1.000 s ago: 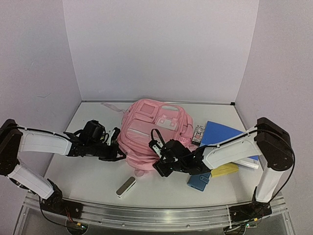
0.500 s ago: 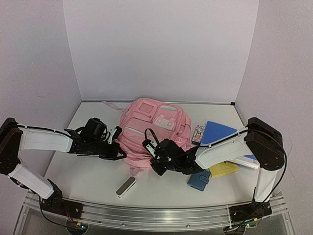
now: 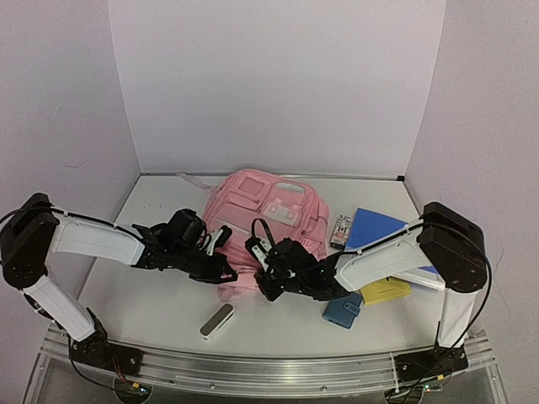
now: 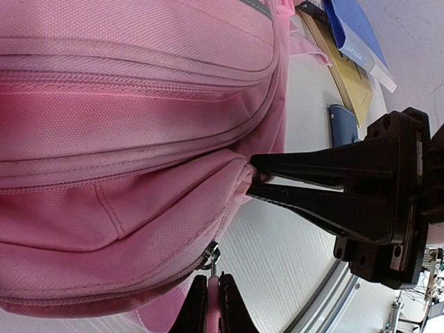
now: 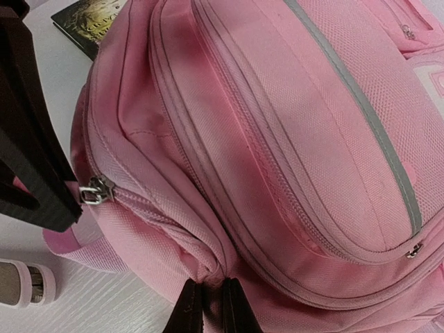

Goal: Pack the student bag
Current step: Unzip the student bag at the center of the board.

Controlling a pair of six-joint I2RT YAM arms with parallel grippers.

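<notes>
The pink student bag [image 3: 271,210] lies flat in the middle of the table. My left gripper [image 3: 229,271] is at its near left corner. In the left wrist view that gripper [image 4: 209,309] is shut on the pink tab of the zip pull [image 4: 210,258], which hangs from the bag's [image 4: 125,104] lower seam. My right gripper [image 3: 259,286] is at the near edge just right of it. In the right wrist view the right gripper [image 5: 211,302] is shut on a bunched fold of the bag's [image 5: 298,139] fabric beside the zip line. The zip slider [image 5: 96,189] sits by the left fingers [image 5: 31,159].
A blue folder [image 3: 389,230] lies right of the bag, over a white sheet. A yellow pad [image 3: 386,291] and a small blue case [image 3: 343,312] sit nearer the front. A small printed card [image 3: 341,229] lies by the bag. A white-and-tan bar [image 3: 216,321] lies at the front.
My right gripper has closed on the bag's near-edge fabric. My left arm has moved right along the bag's edge with the zip pull, and the bag's near edge has bunched up.
</notes>
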